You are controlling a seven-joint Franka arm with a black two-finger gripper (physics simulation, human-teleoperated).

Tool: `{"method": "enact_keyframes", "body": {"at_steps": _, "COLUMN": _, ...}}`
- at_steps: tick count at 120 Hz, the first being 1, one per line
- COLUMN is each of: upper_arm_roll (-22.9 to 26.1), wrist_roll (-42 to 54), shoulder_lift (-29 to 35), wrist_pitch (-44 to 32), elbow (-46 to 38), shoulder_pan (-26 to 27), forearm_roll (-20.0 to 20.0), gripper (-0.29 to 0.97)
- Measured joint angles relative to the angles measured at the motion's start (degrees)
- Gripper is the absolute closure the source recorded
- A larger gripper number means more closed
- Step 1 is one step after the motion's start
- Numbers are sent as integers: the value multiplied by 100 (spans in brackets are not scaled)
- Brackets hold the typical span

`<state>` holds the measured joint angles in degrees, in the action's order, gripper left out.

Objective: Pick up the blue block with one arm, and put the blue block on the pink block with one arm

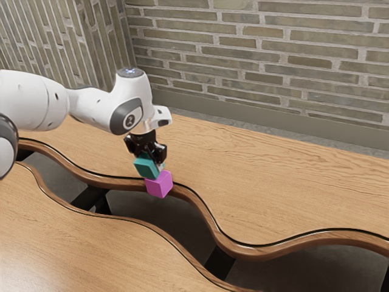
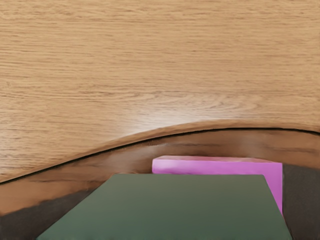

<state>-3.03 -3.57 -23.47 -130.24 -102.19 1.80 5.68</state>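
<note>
Setting first: a light wood table (image 1: 292, 182) with a dark, wavy rim. A second slab of the same wood sits nearer the camera, with a snaking gap between the two and dark struts showing down in it. Behind it all is a grey-brown brick wall (image 1: 273, 48) that wraps round a corner at the exterior view's left.

Head count: one white arm (image 1: 91, 103), one black gripper (image 1: 148, 161), one blue block (image 1: 146, 166), one pink block (image 1: 159, 184) — plus the two wood slabs.

The blue block honestly renders more teal-green than blue. It's up off the wood, pinched between the fingers, which have closed in to about the block's width. It hangs right over the pink block and slightly toward the exterior view's left of it. Its lower edge is right at the pink one's top face; I can't tell if they actually touch.

The pink block sits at the far slab's wavy rim, right by the gap. In the wrist view the blue block (image 2: 165, 210) is the big dark shape under the hand, with the pink block (image 2: 220, 167) peeking out past its far edge.

Orientation: the blue block looks roughly cube-shaped, so there's no real long axis. It's tipped a bit, not level, with one corner lower, and its faces aren't squared up with the pink block's.
</note>
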Motion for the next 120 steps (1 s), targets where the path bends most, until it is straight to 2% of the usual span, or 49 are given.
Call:
{"method": "enact_keyframes", "body": {"at_steps": 40, "upper_arm_roll": 39, "wrist_roll": 91, "shoulder_lift": -69, "wrist_pitch": -23, "elbow": 18, "shoulder_pan": 53, "forearm_roll": -47, "gripper": 35}}
{"method": "enact_keyframes", "body": {"at_steps": 47, "upper_arm_roll": 44, "wrist_roll": 114, "shoulder_lift": -73, "wrist_pitch": -27, "elbow": 19, "shoulder_pan": 74, "forearm_roll": -125, "gripper": 25}}
{"method": "enact_keyframes", "body": {"at_steps": 66, "upper_arm_roll": 42, "wrist_roll": 198, "shoulder_lift": -12, "wrist_pitch": -28, "elbow": 11, "shoulder_pan": 79, "forearm_roll": -315, "gripper": 15}}
{"method": "enact_keyframes", "body": {"at_steps": 74, "upper_arm_roll": 11, "wrist_roll": 221, "shoulder_lift": 282, "wrist_pitch": -28, "elbow": -99, "shoulder_pan": 123, "forearm_roll": -343, "gripper": 11}}
{"method": "enact_keyframes", "body": {"at_steps": 85, "upper_arm_roll": -31, "wrist_roll": 207, "shoulder_lift": 1588, "wrist_pitch": 16, "elbow": -753, "shoulder_pan": 383, "forearm_roll": -326, "gripper": 7}}
{"method": "enact_keyframes", "body": {"at_steps": 95, "upper_arm_roll": -114, "wrist_roll": 259, "shoulder_lift": 2567, "wrist_pitch": 367, "elbow": -938, "shoulder_pan": 535, "forearm_roll": -313, "gripper": 5}}
{"method": "enact_keyframes", "body": {"at_steps": 120, "upper_arm_roll": -215, "wrist_roll": 470, "shoulder_lift": 2902, "wrist_pitch": 1055, "elbow": -989, "shoulder_pan": 412, "forearm_roll": -331, "gripper": 2}}
